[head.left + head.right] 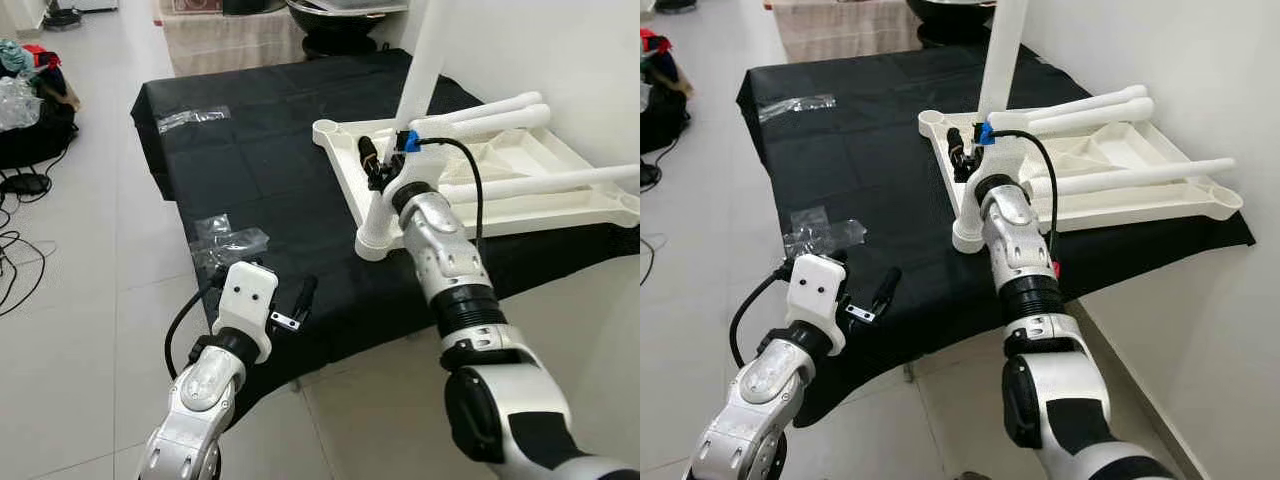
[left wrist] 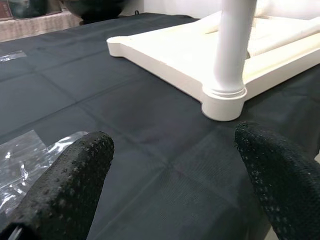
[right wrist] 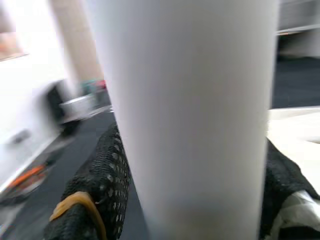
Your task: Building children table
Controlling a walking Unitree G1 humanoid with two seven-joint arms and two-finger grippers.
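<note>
Here, one white children's table (image 1: 520, 160) upturned on the black-covered tabletop (image 1: 270, 170), with one white leg (image 1: 425, 60) upright at the near corner and three more legs lying across the underside. Right pincer (image 1: 385, 160) pinching that upright leg, black fingers (image 3: 102, 170) pressed to both sides of the tube. Left pincer (image 2: 170, 185) spread wide and empty above the cloth's near edge, just beside two crumpled clear plastic bags (image 1: 228, 240), a third clear bag (image 1: 192, 117) well apart toward the far corner.
</note>
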